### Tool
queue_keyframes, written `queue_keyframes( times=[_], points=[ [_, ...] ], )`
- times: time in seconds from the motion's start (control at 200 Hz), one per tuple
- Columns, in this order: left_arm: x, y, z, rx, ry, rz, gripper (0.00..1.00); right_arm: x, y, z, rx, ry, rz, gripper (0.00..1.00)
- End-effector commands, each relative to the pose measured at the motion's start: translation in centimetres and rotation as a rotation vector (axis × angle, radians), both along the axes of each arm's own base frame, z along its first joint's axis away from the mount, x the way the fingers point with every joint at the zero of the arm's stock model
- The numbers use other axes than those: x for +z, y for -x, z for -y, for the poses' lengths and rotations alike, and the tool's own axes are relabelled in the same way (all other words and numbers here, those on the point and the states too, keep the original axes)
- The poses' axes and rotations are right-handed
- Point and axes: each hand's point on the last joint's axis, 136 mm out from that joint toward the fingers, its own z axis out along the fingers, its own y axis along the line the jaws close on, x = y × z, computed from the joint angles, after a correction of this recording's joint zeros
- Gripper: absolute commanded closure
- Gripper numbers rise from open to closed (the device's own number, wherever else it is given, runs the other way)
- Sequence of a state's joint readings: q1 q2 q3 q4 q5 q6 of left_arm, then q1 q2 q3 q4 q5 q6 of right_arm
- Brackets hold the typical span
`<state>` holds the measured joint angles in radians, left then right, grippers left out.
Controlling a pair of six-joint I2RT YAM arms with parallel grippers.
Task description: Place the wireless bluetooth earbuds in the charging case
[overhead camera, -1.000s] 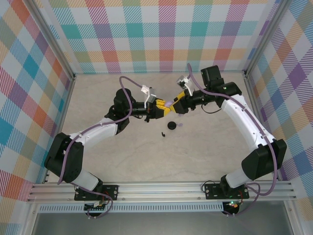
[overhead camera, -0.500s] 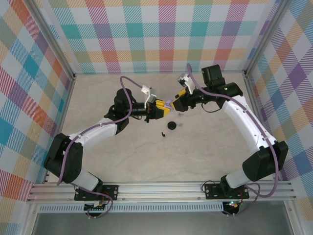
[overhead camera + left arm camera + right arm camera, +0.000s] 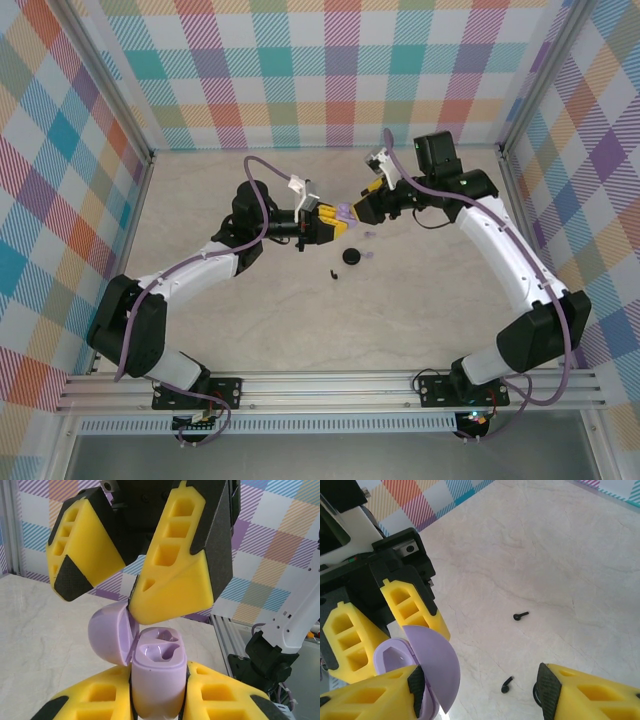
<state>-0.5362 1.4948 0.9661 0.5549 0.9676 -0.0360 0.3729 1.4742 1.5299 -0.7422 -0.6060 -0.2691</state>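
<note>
**Opening the Lid of the Lilac Charging Case**

**Current state.** My left gripper (image 3: pixel 158 676) is clamped on the body of the pale lilac oval charging case (image 3: pixel 159 652), one yellow finger on each side. It holds the case upright, clear of the beige marbled table (image 3: pixel 560 555). The domed lilac lid (image 3: pixel 112 635) stands swung back on its hinge. The two wells in the case body look empty. My right gripper (image 3: pixel 479 686) has its fingers spread wide and grips nothing. The tip of one finger rests at the hinge side of the lid, where lid meets body.

**Location of the earbuds.** Two small black stemmed earbuds (image 3: pixel 521 615) lie loose on the table below, apart from each other. In the top view, two pale lilac specks (image 3: pixel 370 256) lie near a round black case (image 3: pixel 351 257). I judge them to be the lilac earbuds, but they are too small to confirm.

**Procedure for this step.**
1. Hold the left clamp firm and low on the body, so neither finger blocks the hinge or the wells.
2. Press the lid with one right fingertip only. Push along the lid's swing, not across it, or the case may twist in the clamp.
3. Stop when the lid reaches its end stop. Further force could strain the hinge or lever the case out.
4. Withdraw the right finger slowly and check that the lid stands open unaided.

**Next requirement.** The lilac earbuds most likely match this case. Each must go stem-first into its own well.
</note>
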Motion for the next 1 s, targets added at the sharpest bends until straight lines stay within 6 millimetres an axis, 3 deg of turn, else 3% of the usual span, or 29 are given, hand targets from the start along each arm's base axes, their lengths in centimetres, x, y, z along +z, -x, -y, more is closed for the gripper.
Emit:
queue_keyframes(
  times=[0.0, 0.18, 0.38, 0.7, 0.995],
  points=[
    [1.2, 0.7, 0.3, -0.022, 0.034, 0.069, 0.93, 2.1, 0.0, 1.0, -0.069, -0.038, 0.053, 0.37],
    [0.4, 0.0, 0.3, -0.012, 0.055, 0.044, 0.93, 0.2, -2.2, 4.1, -0.301, 0.0, -0.015, 0.36],
    [-0.3, 0.0, 0.1, -0.007, 0.055, 0.037, 0.93, -5.0, -4.2, 8.1, -0.505, 0.071, -0.185, 0.36],
    [-0.9, 0.8, -0.6, 0.012, 0.04, 0.056, 0.93, -12.9, -4.6, 7.6, -0.494, 0.156, -0.411, 0.4],
    [-0.4, 1.4, -1.0, 0.018, 0.033, 0.071, 0.93, -18.5, -6.3, 6.6, -0.487, 0.234, -0.545, 0.48]
  ],
)
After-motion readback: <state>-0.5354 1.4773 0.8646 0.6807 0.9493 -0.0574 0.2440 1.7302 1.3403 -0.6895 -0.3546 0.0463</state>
